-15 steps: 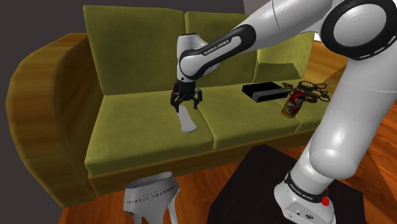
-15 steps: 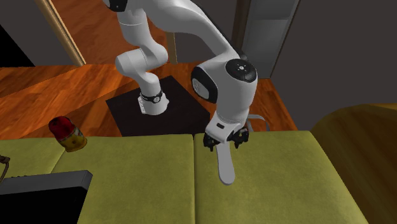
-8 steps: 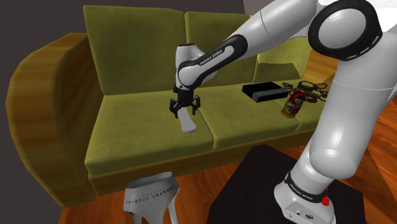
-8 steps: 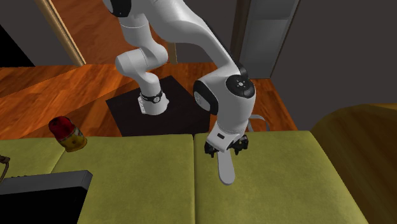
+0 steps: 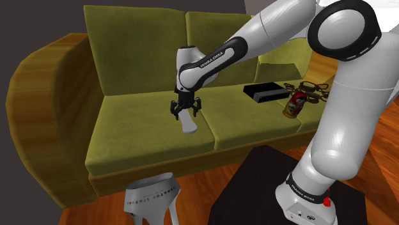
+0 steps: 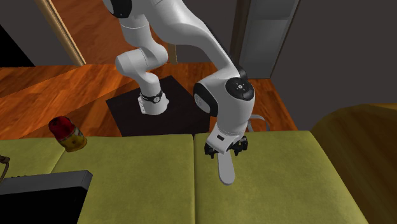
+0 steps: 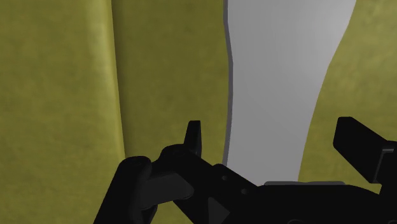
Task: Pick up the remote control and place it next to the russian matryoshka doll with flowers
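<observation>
As the end effector straddles it, the remote lies — untouched.

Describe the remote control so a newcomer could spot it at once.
Find the olive-green sofa. On its seat, beside the cushion seam and under the black gripper, lies the remote control. It is the only pale, long, flat slab; the box further along is black.

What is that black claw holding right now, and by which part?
Nothing yet. The open gripper straddles the narrower end of the pale grey remote lying on the green sofa, but its fingers stand clear of both sides.
</observation>
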